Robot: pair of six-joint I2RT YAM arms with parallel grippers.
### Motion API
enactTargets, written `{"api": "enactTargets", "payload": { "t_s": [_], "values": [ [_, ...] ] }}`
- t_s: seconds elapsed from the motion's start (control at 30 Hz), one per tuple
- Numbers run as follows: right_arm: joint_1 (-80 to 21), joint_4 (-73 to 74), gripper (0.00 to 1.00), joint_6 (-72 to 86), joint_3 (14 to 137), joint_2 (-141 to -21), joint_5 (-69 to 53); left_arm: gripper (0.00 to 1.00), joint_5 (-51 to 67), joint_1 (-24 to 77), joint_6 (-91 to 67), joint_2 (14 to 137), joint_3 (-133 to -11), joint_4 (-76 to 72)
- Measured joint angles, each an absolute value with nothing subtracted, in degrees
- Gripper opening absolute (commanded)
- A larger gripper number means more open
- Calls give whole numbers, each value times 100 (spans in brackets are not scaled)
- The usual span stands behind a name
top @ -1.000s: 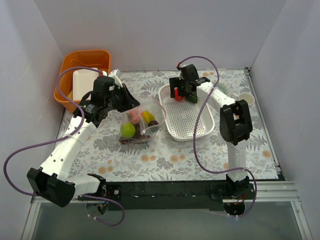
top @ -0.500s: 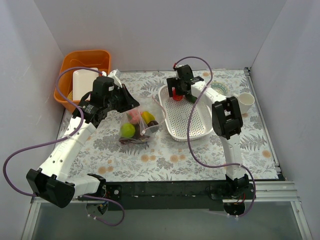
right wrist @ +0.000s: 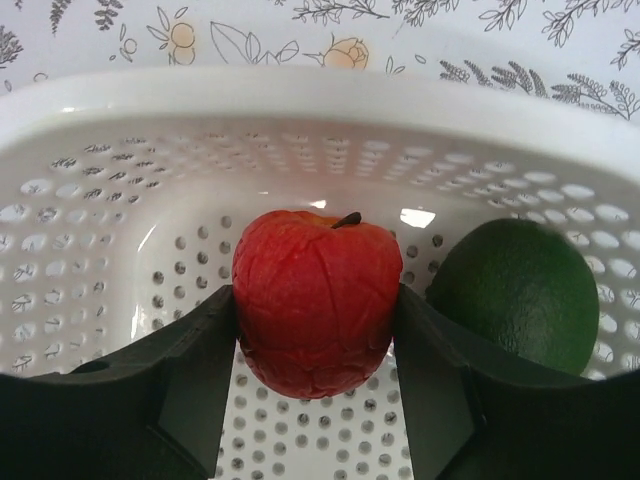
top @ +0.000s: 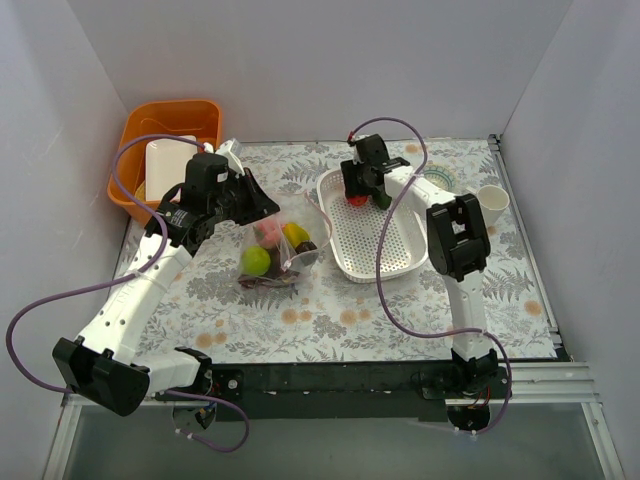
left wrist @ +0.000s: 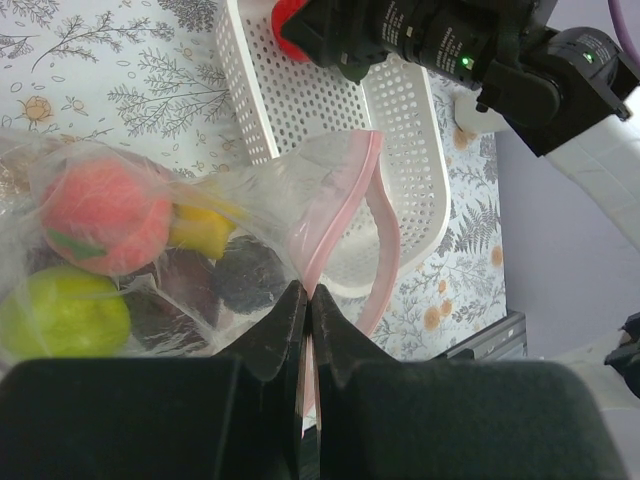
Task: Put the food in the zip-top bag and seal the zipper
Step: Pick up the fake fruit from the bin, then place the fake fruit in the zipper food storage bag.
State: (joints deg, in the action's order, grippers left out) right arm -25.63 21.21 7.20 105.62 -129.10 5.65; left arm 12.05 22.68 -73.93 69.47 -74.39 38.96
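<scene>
The clear zip-top bag (top: 275, 250) lies on the table left of the basket, with pink, green, yellow and dark purple fruits inside (left wrist: 100, 215). My left gripper (left wrist: 308, 300) is shut on the bag's pink zipper strip (left wrist: 340, 205) and holds the mouth open. My right gripper (right wrist: 315, 310) is inside the white basket's far end and is shut on a red apple (right wrist: 315, 295), also seen from above (top: 356, 198). A dark green avocado (right wrist: 515, 295) lies in the basket just right of the apple.
The white perforated basket (top: 385, 255) sits right of the bag. An orange bin (top: 165, 135) with a white container stands at the back left. A small white cup (top: 492, 198) and a tape roll sit at the back right. Walls close in on three sides.
My right gripper has moved down into the far end of the basket and closed on the red apple. The left gripper and the bag have stayed still.
</scene>
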Motion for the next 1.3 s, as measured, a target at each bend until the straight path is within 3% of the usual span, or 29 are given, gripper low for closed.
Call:
{"api": "enactTargets", "payload": {
  "t_s": [0.27,0.6,0.87,1.03,1.13,1.3],
  "values": [
    [-2620,1944,22,926,8700,-10916,257,0,1216,2268,-7393,6923,-7387,3852],
    [-3404,1518,22,1490,7395,-8075,128,0,1293,2268,-7422,6858,-7172,3721],
    [-4600,1483,23,1780,7214,-7618,224,0,1317,2268,-7428,6869,-7159,3677],
    [-4842,1481,25,1824,7225,-7806,217,0,1358,2268,-7435,6877,-7159,3675],
    [-4897,1505,30,1815,7417,-8224,213,0,1400,2268,-7441,6879,-7159,3675],
    [-4952,1717,76,1758,7972,-9037,156,0,1448,2268,-7465,6879,-7159,3675]
  ]
}}
